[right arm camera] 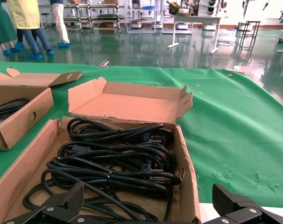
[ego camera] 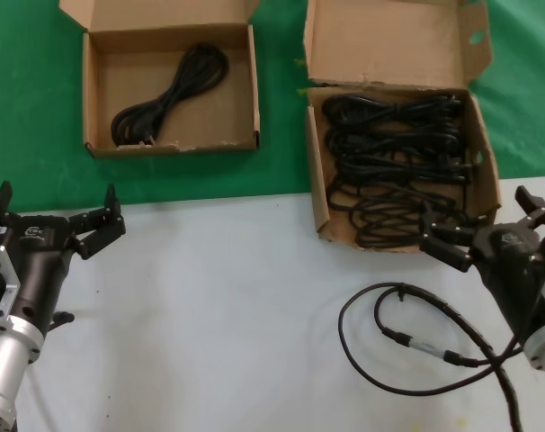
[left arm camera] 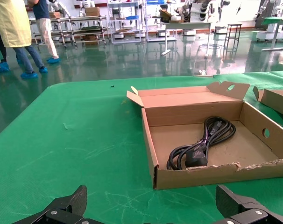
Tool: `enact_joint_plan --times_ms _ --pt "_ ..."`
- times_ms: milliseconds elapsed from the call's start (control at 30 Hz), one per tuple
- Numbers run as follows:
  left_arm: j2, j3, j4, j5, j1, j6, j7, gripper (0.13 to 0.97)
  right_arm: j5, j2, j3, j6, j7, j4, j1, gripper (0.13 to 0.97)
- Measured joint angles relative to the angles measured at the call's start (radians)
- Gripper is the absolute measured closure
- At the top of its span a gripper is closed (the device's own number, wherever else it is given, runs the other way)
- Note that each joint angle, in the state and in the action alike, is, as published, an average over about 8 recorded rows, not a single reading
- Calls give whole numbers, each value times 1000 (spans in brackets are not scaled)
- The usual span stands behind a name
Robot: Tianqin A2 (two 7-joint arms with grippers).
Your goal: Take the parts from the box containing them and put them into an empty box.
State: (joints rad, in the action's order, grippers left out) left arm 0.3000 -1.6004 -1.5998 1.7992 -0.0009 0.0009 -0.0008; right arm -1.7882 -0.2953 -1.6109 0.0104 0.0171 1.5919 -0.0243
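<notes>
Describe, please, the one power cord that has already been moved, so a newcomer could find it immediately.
On the green cloth stand two cardboard boxes. The wide, low-walled box on the robot's left holds a single coiled black cord; the other box is packed with many.

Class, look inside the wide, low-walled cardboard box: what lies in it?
One coiled black power cord lies in the low-walled box, on its bare cardboard floor. The floor directly beneath the coil is covered.

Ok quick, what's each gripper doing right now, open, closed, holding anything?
Left gripper: open, holding nothing, over the table.
Right gripper: open, holding nothing, at the front edge of the box of power cords.
</notes>
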Motion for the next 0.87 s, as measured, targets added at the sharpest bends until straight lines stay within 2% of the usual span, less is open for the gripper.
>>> enact_joint_plan --times_ms 867 --pt "0 0 0 0 0 0 0 132 0 0 0 0 0 0 0 129"
